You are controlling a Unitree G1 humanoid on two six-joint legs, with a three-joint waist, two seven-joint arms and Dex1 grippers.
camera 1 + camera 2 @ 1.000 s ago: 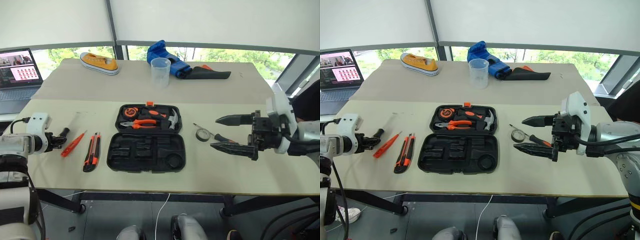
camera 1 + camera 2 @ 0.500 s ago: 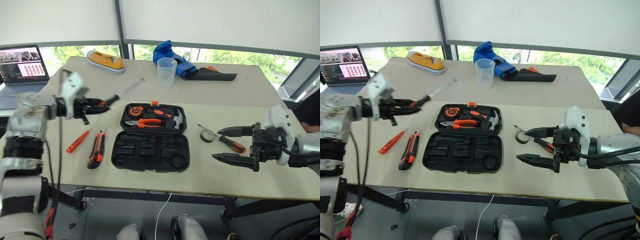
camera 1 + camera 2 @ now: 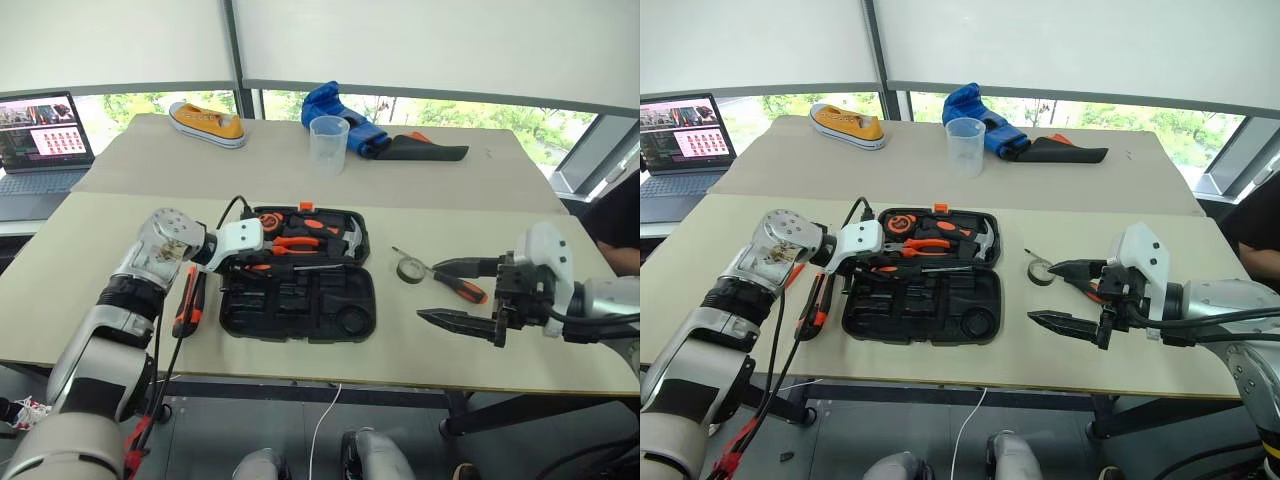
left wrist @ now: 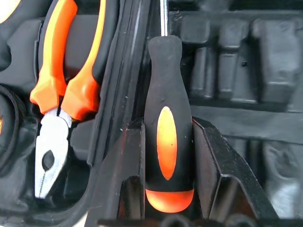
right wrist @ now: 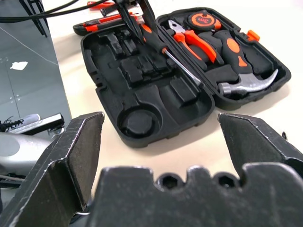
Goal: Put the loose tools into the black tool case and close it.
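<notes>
Tool case [image 3: 297, 299], black plastic, is laid open near the middle of the beige table [image 3: 120, 240], with its orange latch [image 3: 306, 207] at the far edge. The far half is stocked with orange-handled pliers [image 3: 290, 243], a steel-headed hammer [image 3: 345, 237] and a tape measure [image 3: 268, 220]; the moulded recesses of the near half are seen unfilled. An orange-and-black screwdriver [image 4: 168, 137] is clamped by its handle between the fingers of the left gripper [image 3: 250, 262] and is held across the seam between the two halves, its steel shaft [image 3: 322, 267] laid along the hinge line toward the right. An orange-black utility knife [image 3: 188, 300] is placed on the table just left of the case, partly covered by the left arm; beside it a sliver of a slim orange tool is glimpsed, too hidden to be named. A small black tape roll [image 3: 406, 268] and a second orange-and-black screwdriver [image 3: 459, 286] are placed on the table to the right of the case. The right gripper [image 3: 462, 292] is held above the table right of the case, its jaws spread wide and nothing between them. Listed on the farther table: a yellow sneaker [image 3: 205, 122], a clear plastic cup [image 3: 328, 144], a blue glove [image 3: 340, 108]; a laptop [image 3: 38, 140] is noted at far left.
</notes>
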